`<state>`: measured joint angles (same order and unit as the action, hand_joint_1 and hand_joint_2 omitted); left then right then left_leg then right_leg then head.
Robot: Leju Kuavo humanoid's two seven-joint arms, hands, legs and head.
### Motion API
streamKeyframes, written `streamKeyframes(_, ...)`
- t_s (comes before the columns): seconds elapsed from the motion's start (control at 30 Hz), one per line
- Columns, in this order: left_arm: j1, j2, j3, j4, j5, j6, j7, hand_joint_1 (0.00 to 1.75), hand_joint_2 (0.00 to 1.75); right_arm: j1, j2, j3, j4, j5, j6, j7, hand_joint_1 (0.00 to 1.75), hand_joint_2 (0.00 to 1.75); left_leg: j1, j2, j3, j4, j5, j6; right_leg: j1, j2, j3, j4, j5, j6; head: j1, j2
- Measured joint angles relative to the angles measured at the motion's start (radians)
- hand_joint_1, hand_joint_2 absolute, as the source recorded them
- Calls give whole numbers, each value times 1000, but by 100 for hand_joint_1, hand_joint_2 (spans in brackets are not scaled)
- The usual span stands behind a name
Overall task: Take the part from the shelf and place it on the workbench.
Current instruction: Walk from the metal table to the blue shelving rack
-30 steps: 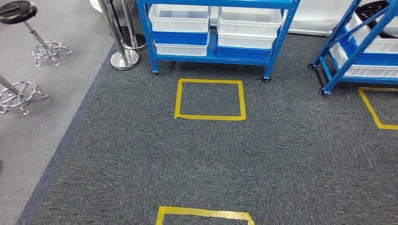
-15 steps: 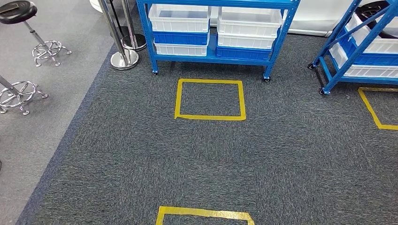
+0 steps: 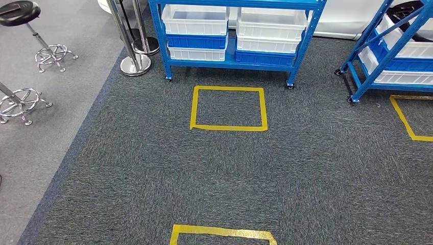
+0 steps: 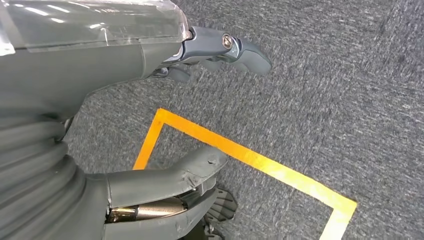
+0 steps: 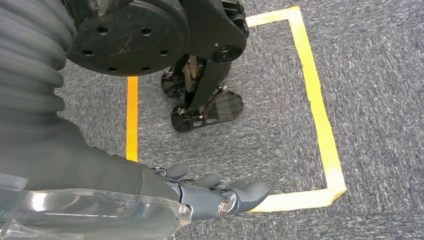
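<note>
A blue shelf on wheels (image 3: 235, 61) stands ahead at the far side of the dark carpet. It carries white bins (image 3: 195, 19) stacked over blue bins (image 3: 196, 41); what lies in them I cannot make out. My left hand (image 4: 165, 50) hangs at my side above the carpet, thumb and fingers apart, holding nothing. My right hand (image 5: 200, 197) hangs likewise with its fingers stretched out and empty. Both hands are far from the shelf.
A second blue shelf (image 3: 388, 56) with bins stands at the right, something dark and round in its top bin. A yellow tape square (image 3: 228, 108) marks the floor before the middle shelf, another (image 3: 223, 232) lies near my feet. Stools (image 3: 20, 15) and chrome posts (image 3: 134, 61) stand at the left.
</note>
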<state>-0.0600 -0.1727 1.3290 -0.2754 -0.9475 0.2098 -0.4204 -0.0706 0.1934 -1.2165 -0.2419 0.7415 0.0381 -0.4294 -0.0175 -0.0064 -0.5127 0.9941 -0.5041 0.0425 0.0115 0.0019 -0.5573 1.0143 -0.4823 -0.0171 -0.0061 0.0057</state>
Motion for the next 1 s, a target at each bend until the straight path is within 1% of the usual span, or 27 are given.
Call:
streamKeyframes(0.43, -1, -1, 4, 0, 16, -6, -7, 0, 175, 0, 0, 0, 0, 11, 1, -15, 0, 175, 0, 0, 0, 0, 0, 0, 0, 0, 0, 0, 0, 0, 0, 0)
streamKeyframes(0.77, -1, -3, 11, 0, 25, -8, -14, 0, 175, 0, 0, 0, 0, 17, 12, -46, 0, 175, 0, 0, 0, 0, 0, 0, 0, 0, 0, 0, 0, 0, 0, 0)
streamKeyframes(1.0, -2, -5, 13, 0, 33, -20, -21, 0, 175, 0, 0, -1, 0, 4, -10, -30, 0, 175, 0, 0, 0, 0, 0, 0, 0, 0, 0, 0, 0, 0, 0, 0)
